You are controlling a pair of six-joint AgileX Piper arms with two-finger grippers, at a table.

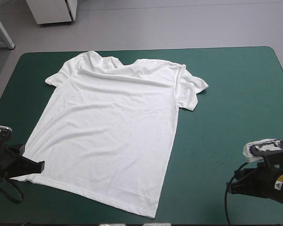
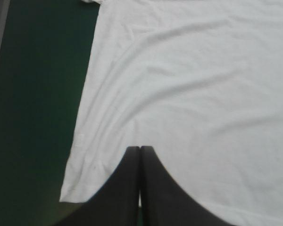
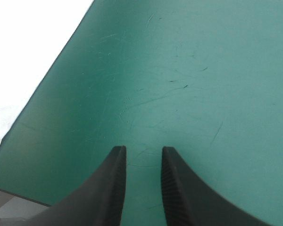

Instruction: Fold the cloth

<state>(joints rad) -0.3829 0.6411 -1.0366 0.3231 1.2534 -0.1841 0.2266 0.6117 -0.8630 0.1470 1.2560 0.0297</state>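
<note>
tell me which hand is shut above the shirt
The left hand: its fingers meet in one arch high above the T-shirt's near left hem, clear of the cloth. The right hand stands open over bare teal-green cover.

T-shirt (image 1: 113, 122): white cloth, thin and soft, matt, lying in shallow wrinkles with a stitched hem.
Table cover (image 3: 203, 70): teal-green, smooth, with a dull sheen and fine hairline scratches across it.
Left hand (image 2: 140, 148): black, matt and smooth, perhaps plastic; the surface is too blurred to be sure.
Right hand (image 3: 143, 151): black, matt, the inner faces finely ribbed, the outer faces smooth.
</note>
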